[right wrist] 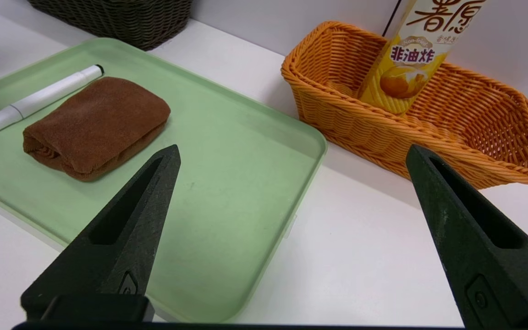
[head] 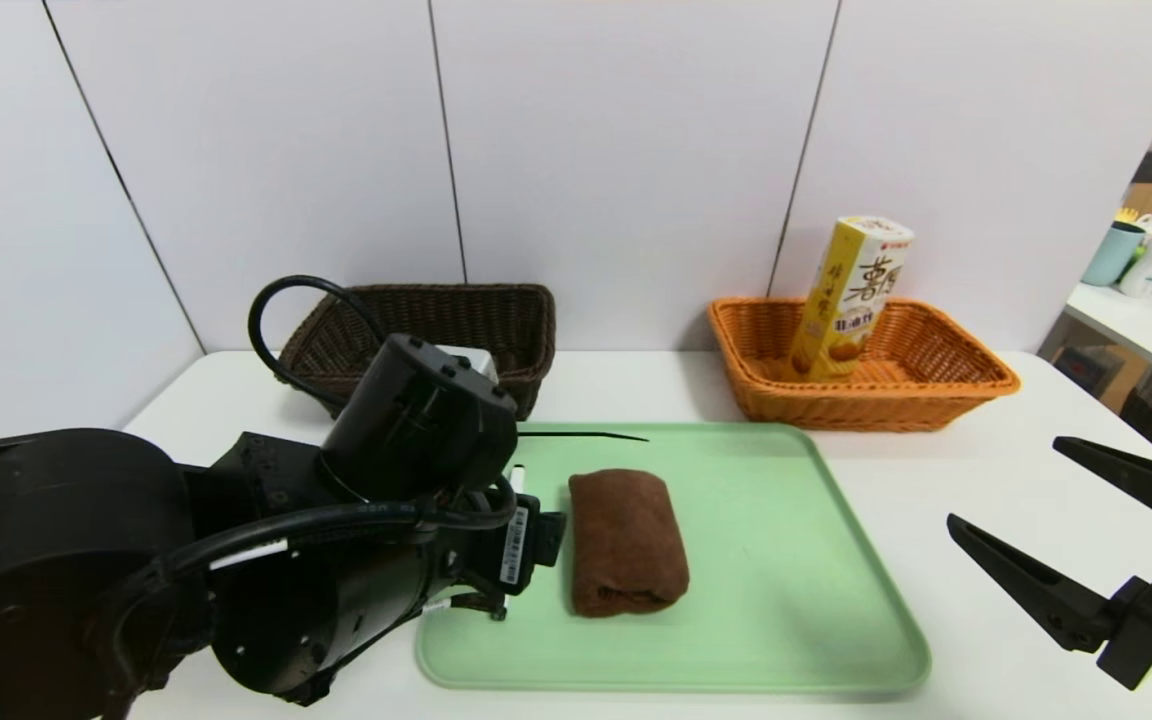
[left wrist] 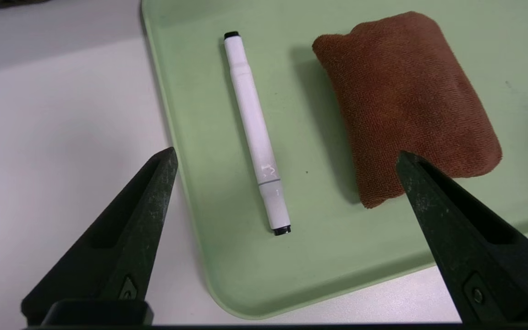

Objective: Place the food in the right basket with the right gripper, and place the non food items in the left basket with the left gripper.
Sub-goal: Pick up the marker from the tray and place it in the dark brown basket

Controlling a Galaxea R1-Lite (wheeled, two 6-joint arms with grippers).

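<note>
- While the white marker pen (left wrist: 257, 133) lies flat on the green tray (left wrist: 190, 151) beside the rolled brown towel (left wrist: 406, 101), the left gripper (left wrist: 287, 160) hovers above, jaws spread wide.
- Risk: a finger snags the towel, or the slim pen rolls away.
- Snack box (head: 851, 298) stands in the orange basket (head: 976, 385); right gripper (head: 1026, 510) idles, jaws apart.
- Dark basket (head: 526, 330) waits behind.

Yellow-and-white snack box (head: 851, 298), orange woven basket (head: 956, 395), dark brown woven basket (head: 496, 325), brown towel (head: 626, 540), white marker (left wrist: 257, 133), pale green tray (head: 796, 590)
</note>
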